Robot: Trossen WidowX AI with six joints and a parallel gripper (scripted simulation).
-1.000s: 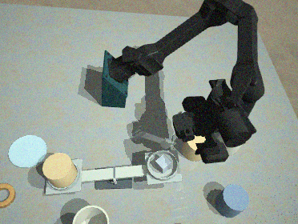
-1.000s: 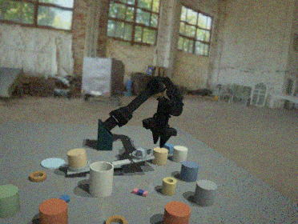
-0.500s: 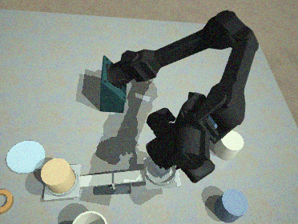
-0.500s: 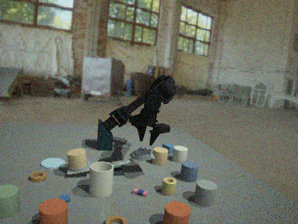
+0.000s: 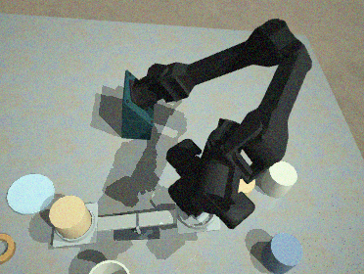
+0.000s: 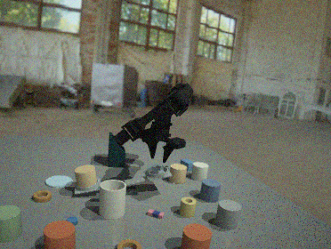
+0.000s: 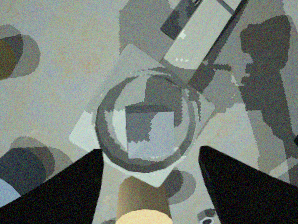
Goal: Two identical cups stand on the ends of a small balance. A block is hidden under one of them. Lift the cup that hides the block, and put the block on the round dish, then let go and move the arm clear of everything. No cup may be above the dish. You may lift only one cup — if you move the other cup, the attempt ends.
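Alignment is the point here: in the wrist view the small grey square block (image 7: 149, 133) sits on the round glassy pan (image 7: 109, 106) at the right end of the grey balance beam (image 5: 137, 221), directly below the black end effector (image 7: 150, 163), just toward 12 o'clock of the midpoint between its fingers. The end effector stands partly open and holds nothing, with the block's edges roughly square to the finger line. The pale blue round dish (image 5: 30, 194) lies toward 9 o'clock in the top view, beyond the tan cylindrical cup (image 5: 70, 216) standing on the worktop (image 5: 59, 68) balance's left end; no brand, label or writing is readable anywhere.
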